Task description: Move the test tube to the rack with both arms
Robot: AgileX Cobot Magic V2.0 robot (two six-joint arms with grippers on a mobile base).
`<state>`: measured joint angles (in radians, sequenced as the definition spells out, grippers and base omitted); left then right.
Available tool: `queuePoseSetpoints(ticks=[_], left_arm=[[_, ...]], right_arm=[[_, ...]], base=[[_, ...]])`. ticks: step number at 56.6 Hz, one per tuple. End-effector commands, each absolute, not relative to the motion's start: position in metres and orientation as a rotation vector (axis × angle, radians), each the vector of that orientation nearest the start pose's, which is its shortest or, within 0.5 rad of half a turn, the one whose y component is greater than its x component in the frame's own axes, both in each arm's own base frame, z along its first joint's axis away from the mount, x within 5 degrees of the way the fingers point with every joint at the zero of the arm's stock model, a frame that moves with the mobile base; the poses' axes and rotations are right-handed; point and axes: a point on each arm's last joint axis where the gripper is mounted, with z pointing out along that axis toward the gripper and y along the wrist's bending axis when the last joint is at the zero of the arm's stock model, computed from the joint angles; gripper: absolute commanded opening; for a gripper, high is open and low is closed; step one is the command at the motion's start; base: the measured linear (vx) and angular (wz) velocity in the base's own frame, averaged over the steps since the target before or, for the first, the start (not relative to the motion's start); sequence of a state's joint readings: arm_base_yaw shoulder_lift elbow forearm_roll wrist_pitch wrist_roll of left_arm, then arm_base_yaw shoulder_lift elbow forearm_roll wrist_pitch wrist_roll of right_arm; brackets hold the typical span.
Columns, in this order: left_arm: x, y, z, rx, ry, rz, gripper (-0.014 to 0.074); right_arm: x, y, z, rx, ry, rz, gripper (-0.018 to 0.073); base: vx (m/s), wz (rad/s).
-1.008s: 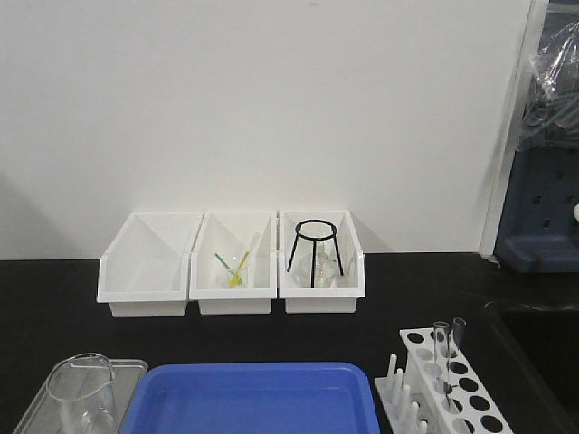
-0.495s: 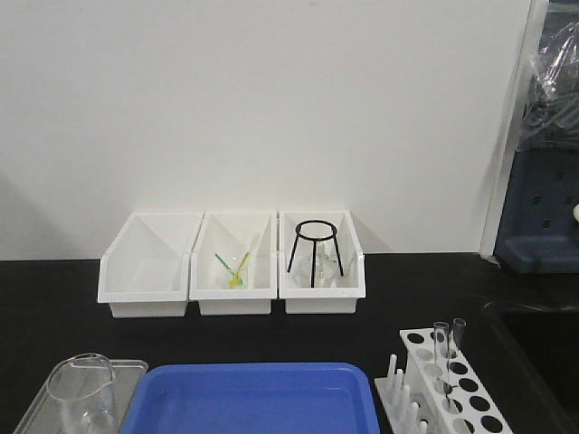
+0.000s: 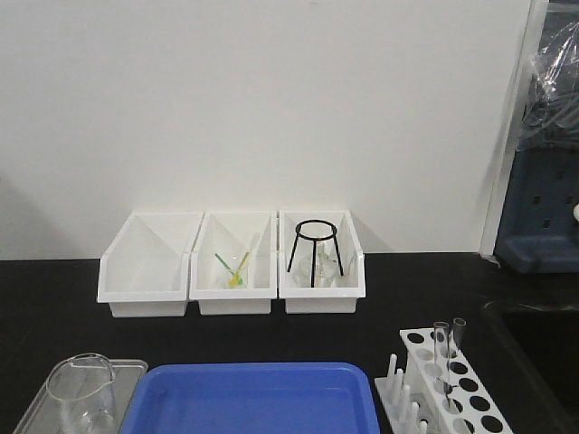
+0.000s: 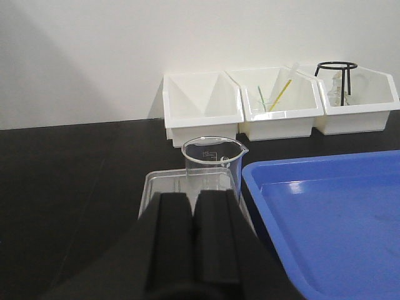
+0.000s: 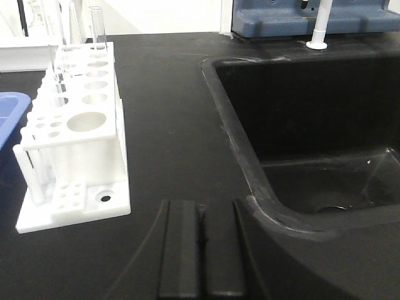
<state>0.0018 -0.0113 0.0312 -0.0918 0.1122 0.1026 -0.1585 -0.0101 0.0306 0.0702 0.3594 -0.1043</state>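
Two clear glass test tubes (image 3: 447,354) are seen standing upright in holes of the white rack (image 3: 466,387) at the right of the black bench, beside the blue tray (image 3: 253,398). Both the left gripper (image 4: 192,240) and the right gripper (image 5: 200,253) are shown closed and empty, fingers pressed together. The transfer is judged complete or nearly so, with no tube seen outside the rack.

- 3 white storage bins (image 3: 233,271) stand side by side against the wall; the right one holds a black wire tripod (image 3: 315,251)
- a clear beaker (image 4: 211,164) sits on a clear tray (image 4: 153,187); a blue tray (image 3: 253,398) lies just beside
- a black sink (image 5: 312,137) is sunk into the counter
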Motion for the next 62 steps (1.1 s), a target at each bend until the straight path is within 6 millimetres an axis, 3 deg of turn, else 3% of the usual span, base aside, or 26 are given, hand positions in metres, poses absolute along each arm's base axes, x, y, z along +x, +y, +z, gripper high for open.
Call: queuePoseSetpoints(ticks=[1,62], left_arm=[[0.0544,-0.0006,0.2108,0.005,1.495,-0.008,-0.0004],[0.0540,-0.0006,0.2113,0.005,1.490,-0.008,-0.0004]], right_arm=[[0.0544,-0.0068,0.1725,0.095,1.789,-0.120,-0.0008],[0.0544,-0.0068,0.1725,0.092,1.790,-0.123,-0.0008]], base=[[0.00,0.00],[0.00,0.00]])
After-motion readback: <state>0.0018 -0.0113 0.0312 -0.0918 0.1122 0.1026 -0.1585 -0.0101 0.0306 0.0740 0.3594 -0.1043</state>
